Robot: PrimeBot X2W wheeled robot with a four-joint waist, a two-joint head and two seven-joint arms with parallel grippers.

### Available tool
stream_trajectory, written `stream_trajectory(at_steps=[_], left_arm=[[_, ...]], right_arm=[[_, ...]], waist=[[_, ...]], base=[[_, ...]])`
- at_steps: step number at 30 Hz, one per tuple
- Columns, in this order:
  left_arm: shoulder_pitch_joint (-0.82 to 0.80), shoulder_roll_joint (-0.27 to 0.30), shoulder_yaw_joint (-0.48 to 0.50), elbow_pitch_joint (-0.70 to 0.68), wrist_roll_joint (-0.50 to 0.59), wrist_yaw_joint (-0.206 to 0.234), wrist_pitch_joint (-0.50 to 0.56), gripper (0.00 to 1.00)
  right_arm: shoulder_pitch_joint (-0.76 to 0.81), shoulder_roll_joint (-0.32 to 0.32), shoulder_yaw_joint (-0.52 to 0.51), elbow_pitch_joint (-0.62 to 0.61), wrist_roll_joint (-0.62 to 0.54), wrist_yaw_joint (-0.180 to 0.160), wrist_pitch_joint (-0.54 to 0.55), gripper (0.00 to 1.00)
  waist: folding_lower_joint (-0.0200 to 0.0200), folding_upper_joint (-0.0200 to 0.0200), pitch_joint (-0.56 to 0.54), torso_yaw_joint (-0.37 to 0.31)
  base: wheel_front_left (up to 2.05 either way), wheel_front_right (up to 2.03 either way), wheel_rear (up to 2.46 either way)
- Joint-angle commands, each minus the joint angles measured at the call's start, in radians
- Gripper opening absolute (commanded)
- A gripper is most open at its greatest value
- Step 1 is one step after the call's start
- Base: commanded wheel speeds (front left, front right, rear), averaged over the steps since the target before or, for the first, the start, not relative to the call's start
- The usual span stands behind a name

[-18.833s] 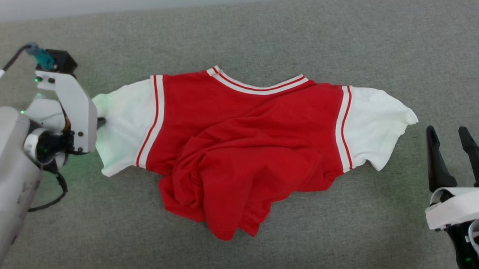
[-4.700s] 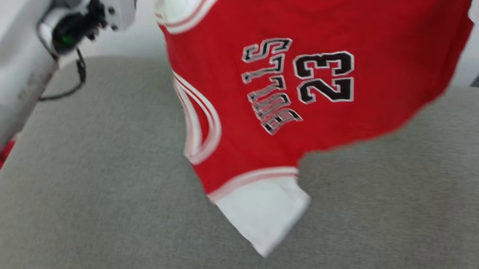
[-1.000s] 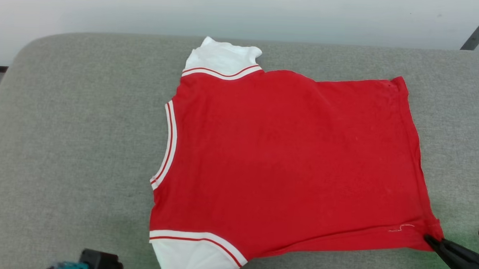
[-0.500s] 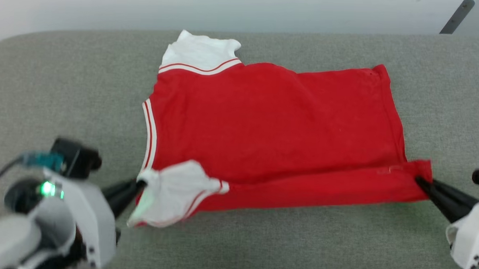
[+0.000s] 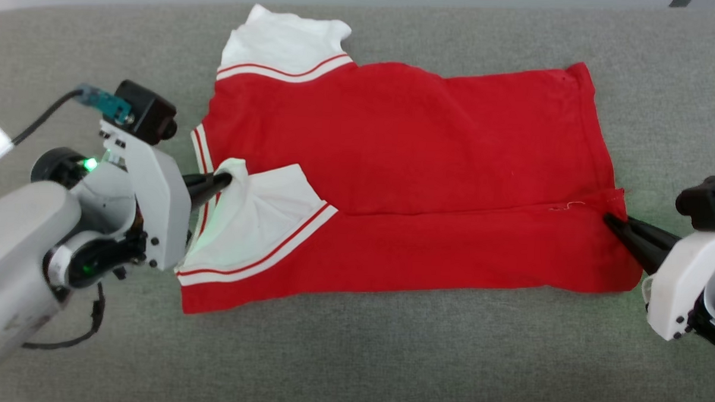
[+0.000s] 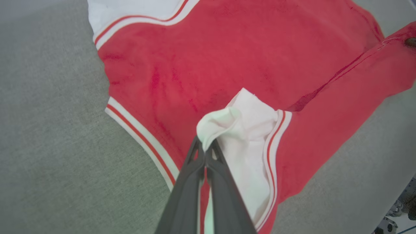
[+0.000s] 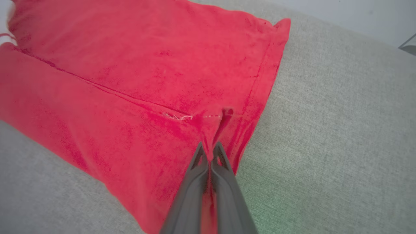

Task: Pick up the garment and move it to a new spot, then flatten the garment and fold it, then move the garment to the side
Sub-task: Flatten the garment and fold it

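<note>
Grey padded bench [image 5: 388, 357] is covered centrally by the red, white-sleeved garment [image 5: 407, 137], seen whole in the head view, near edge folded over; pinched cloth is shown close-up in the wrist views. Its white sleeve is clamped by the left gripper [image 5: 225, 180], its hem corner by the right gripper [image 5: 609, 219].

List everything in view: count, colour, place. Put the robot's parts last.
red short-sleeved T-shirt with white sleeves and striped trim: one, red and white, lying on the padding, near edge folded over its body
grey fabric padding: one, grey, under the shirt
left gripper: one, dark fingers, shut on the shirt's near white sleeve
right gripper: one, dark fingers, shut on the shirt's red hem corner
</note>
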Motion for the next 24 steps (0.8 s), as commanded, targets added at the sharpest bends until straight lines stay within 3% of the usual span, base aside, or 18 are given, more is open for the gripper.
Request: stream_trajectory(at_steps=[1,7,12,14,16,17,18,19,24], left_arm=[[-0.012,-0.021,-0.006,0.044,-0.008,-0.019,0.012,0.0],[-0.022,-0.099,-0.023,0.201,-0.041,-0.072,0.054,0.0],[-0.028,-0.143,-0.03,0.285,-0.069,-0.088,0.097,0.0],[-0.03,-0.157,-0.031,0.311,-0.076,-0.089,0.105,0.27],[-0.031,-0.17,-0.03,0.333,-0.086,-0.084,0.117,0.45],[-0.033,-0.173,-0.031,0.342,-0.089,-0.083,0.123,0.62],[-0.034,-0.177,-0.03,0.347,-0.092,-0.082,0.128,0.84],[-0.035,-0.183,-0.026,0.352,-0.1,-0.081,0.128,0.97],[-0.03,-0.191,-0.02,0.373,-0.109,-0.081,0.123,1.0]], right_arm=[[-0.025,0.007,0.014,0.021,0.009,-0.001,0.004,0.0],[-0.111,0.029,0.085,0.101,0.037,-0.001,0.004,0.0],[-0.164,0.025,0.137,0.14,0.07,-0.001,0.007,0.0],[-0.18,0.019,0.153,0.154,0.085,-0.001,0.011,0.0],[-0.194,0.014,0.168,0.167,0.099,-0.001,0.012,0.0],[-0.198,0.012,0.175,0.174,0.105,-0.001,0.016,0.0],[-0.204,0.009,0.182,0.179,0.109,-0.001,0.017,0.05],[-0.21,0.008,0.188,0.186,0.115,-0.001,0.017,0.15],[-0.227,0.004,0.224,0.209,0.143,-0.001,0.018,0.53]], waist=[[0.0,0.0,0.022,-0.008],[0.0,0.0,0.039,-0.011],[0.0,0.0,0.038,-0.006],[0.0,0.0,0.034,-0.003],[0.0,0.0,0.027,0.001],[0.0,0.0,0.024,0.003],[0.0,0.0,0.02,0.005],[0.0,0.0,0.016,0.008],[0.0,0.0,-0.012,0.017]], base=[[0.0,0.0,0.0],[0.0,0.0,0.0],[0.0,0.0,0.0],[0.0,0.0,0.0],[0.0,0.0,0.0],[0.0,0.0,0.0],[0.0,0.0,0.0],[0.0,0.0,0.0],[0.0,0.0,0.0]])
